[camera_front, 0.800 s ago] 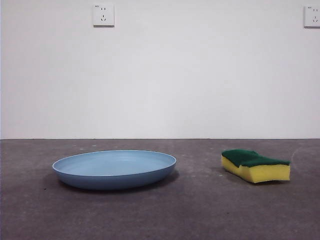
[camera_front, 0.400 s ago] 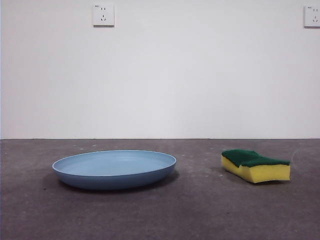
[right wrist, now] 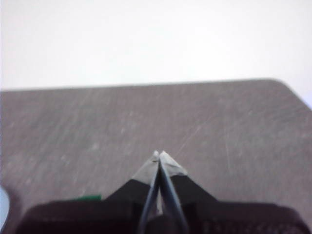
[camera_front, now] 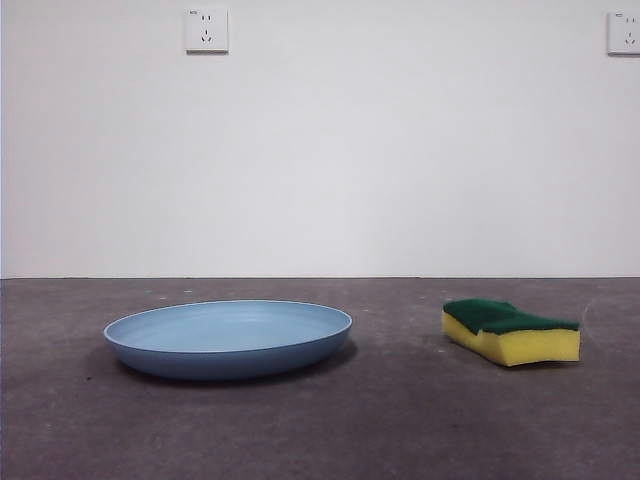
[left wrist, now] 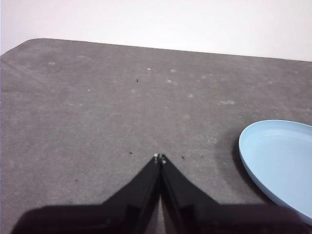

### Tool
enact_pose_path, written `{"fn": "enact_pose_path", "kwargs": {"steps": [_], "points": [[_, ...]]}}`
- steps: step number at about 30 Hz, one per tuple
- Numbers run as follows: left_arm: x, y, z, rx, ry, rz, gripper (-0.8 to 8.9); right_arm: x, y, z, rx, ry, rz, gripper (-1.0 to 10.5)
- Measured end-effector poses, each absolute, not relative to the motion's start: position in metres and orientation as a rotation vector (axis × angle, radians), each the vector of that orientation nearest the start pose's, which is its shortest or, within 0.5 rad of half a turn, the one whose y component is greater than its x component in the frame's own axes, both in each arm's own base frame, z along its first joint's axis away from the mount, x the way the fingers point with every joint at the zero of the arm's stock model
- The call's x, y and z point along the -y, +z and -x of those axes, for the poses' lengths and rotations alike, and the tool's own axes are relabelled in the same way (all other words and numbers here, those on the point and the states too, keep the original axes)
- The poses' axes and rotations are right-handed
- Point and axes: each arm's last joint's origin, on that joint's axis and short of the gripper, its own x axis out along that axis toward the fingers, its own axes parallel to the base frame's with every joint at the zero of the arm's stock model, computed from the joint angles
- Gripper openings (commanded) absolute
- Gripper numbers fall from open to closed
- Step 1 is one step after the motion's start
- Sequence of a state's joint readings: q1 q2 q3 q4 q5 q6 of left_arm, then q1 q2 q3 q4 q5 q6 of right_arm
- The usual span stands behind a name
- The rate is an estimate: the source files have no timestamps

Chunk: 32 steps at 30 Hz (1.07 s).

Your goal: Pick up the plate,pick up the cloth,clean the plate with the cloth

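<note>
The light-blue plate [camera_front: 229,338] lies flat on the dark grey table, left of centre in the front view. The cloth [camera_front: 511,331], a yellow sponge with a green top, rests to its right. In the left wrist view my left gripper [left wrist: 159,157] is shut and empty above bare table, with the plate's rim [left wrist: 280,163] off to one side. My right gripper [right wrist: 159,155] is shut and empty too; a sliver of the cloth's green top [right wrist: 88,197] peeks beside its jaws. Neither arm shows in the front view.
A white wall stands behind the table with two sockets [camera_front: 206,30] high up. The table's rounded far corners [left wrist: 34,41] show in both wrist views.
</note>
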<state>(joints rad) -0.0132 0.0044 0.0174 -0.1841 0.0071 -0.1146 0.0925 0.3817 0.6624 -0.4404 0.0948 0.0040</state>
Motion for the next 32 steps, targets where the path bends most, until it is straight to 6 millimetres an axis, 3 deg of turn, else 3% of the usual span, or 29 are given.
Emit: {"fn": "enact_pose_path", "kwargs": {"steps": [7,13,17,25,32], "points": [[0.001,0.151,-0.095,-0.172,-0.010,0.113,-0.03,-0.003,0.272,-0.090,0.010,0.141,0.039,0.0],[0.001,0.151,-0.095,-0.172,-0.010,0.113,-0.03,-0.003,0.212,-0.095,-0.087,0.164,0.020,0.0],[0.001,0.151,-0.095,-0.172,-0.010,0.113,-0.03,-0.003,0.183,-0.095,-0.125,0.165,-0.011,0.0],[0.001,0.151,-0.095,-0.172,-0.010,0.113,-0.03,-0.003,0.154,-0.095,-0.155,0.162,-0.051,0.0],[0.001,0.151,-0.095,-0.172,-0.010,0.113,-0.03,-0.003,0.154,-0.095,-0.160,0.155,-0.091,0.0]]}}
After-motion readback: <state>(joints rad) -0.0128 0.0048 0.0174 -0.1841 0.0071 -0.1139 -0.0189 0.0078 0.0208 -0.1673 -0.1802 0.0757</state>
